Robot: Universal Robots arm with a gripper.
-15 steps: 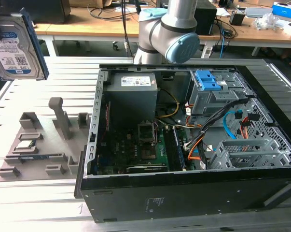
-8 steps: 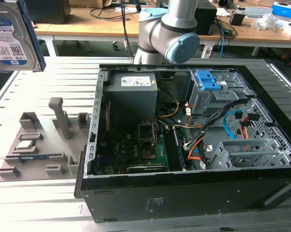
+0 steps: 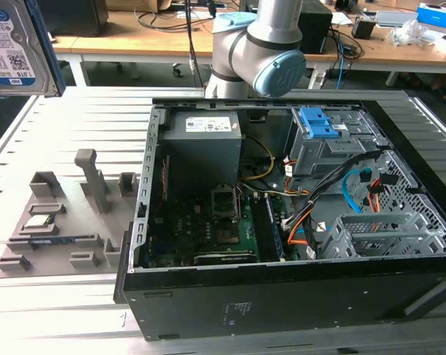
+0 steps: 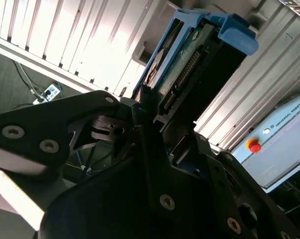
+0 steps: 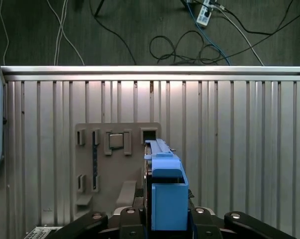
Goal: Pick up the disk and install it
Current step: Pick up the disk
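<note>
Disk (image 3: 12,44) sat raised off the table at the exterior view's upper left, label showing, above the grey parts tray (image 3: 67,218) and well apart from the open computer case (image 3: 282,299). Gripper (image 5: 164,221) was clamped on its blue carrier in the first wrist view.

We see the disk (image 5: 167,191) edge-on in its blue carrier, clamped between the black fingers of the gripper (image 5: 167,223), with the ribbed metal table (image 5: 239,149) beyond it. A grey slotted holder plate (image 5: 107,164) lies on the table at ten o'clock from the disk. Cables (image 5: 189,45) trail across the dark floor at twelve.
</note>
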